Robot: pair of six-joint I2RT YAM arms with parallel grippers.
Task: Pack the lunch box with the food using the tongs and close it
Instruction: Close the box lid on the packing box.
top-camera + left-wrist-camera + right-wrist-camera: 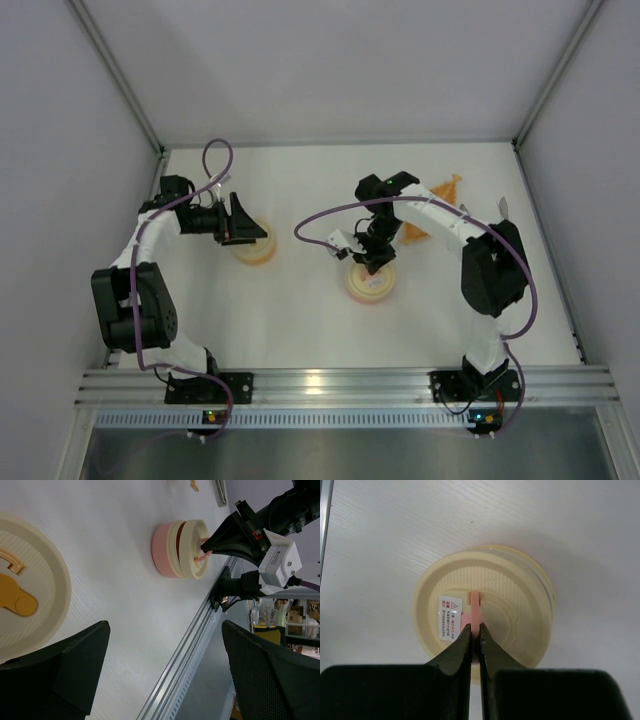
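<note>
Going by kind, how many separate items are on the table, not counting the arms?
Round plastic tubs: 2 (yellow-orange tub, pink tub)
Cream round lids: 2 (orange-marked lid, pink-handled lid)
Orange leaf-shaped dish: 1
Silver-grey metal tongs: 1
Total: 6

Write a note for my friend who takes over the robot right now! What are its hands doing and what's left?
Left gripper: open, hovering by the yellow tub, orange-marked lid on.
Right gripper: shut on the pink tab of the cream lid atop the pink tub; lid sits slightly off-centre.
Tongs: on the table far right, not held.
Food: not visible, possibly already inside.
Left: probably seat that lid, release, check both tubs.
</note>
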